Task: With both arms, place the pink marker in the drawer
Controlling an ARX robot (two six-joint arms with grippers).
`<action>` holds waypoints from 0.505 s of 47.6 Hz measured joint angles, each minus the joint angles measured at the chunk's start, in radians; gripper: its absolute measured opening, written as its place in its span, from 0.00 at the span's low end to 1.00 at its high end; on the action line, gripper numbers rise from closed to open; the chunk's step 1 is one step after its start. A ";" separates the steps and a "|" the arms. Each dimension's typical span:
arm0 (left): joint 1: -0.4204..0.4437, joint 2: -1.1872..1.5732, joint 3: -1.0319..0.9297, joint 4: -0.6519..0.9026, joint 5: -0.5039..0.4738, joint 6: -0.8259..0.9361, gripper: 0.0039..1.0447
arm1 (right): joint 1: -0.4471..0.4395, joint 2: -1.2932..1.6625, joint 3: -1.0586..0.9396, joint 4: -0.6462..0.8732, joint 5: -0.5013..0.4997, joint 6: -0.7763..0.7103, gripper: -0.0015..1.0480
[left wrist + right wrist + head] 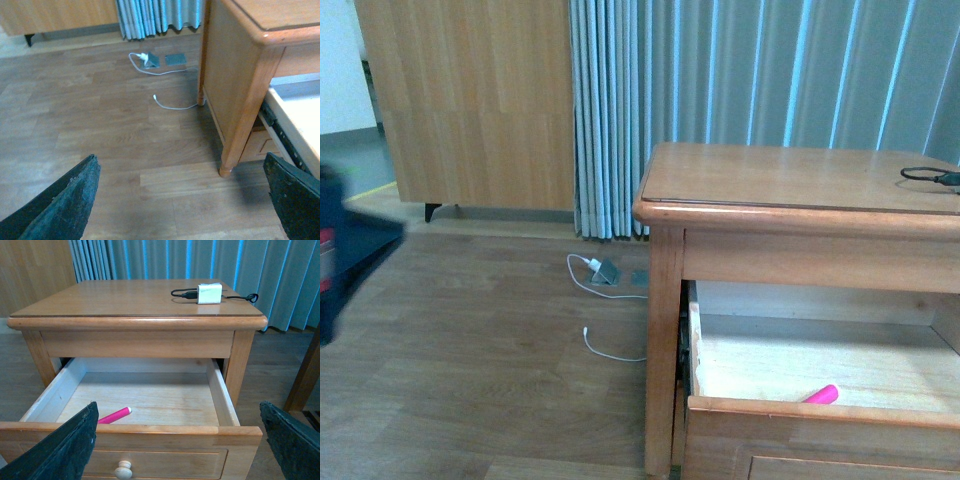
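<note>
The pink marker [115,415] lies flat on the floor of the open drawer [150,430], near its front board; its end also shows in the front view [822,394]. The drawer [800,410] is pulled out of the wooden bedside table and has a round knob [123,471]. My right gripper [177,445] is open and empty, in front of and above the drawer front. My left gripper [182,200] is open and empty over the wooden floor beside the table's leg [235,145]. Only my left arm shows in the front view.
A white charger block [209,293] with a black cable [930,177] lies on the table top. A white cable and floor socket [603,272] lie on the floor left of the table. Curtains hang behind; a wooden cabinet [470,100] stands at the far left.
</note>
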 joint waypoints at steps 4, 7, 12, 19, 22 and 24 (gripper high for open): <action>0.061 -0.169 -0.096 -0.089 -0.002 -0.042 0.94 | 0.000 0.000 0.000 0.000 0.000 0.000 0.92; 0.111 -0.302 -0.154 -0.166 0.002 -0.074 0.94 | 0.000 0.000 0.000 0.000 0.000 0.000 0.92; 0.211 -0.507 -0.230 -0.286 0.031 -0.117 0.94 | 0.000 0.000 0.000 0.000 0.000 0.000 0.92; 0.364 -0.716 -0.317 -0.369 0.063 -0.205 0.94 | 0.000 0.000 0.000 0.000 0.000 0.000 0.92; 0.373 -0.734 -0.322 -0.370 0.062 -0.224 0.94 | 0.000 0.000 0.000 0.000 0.000 0.000 0.92; 0.375 -0.737 -0.322 -0.370 0.064 -0.229 0.94 | 0.000 0.000 0.000 0.000 0.000 0.000 0.92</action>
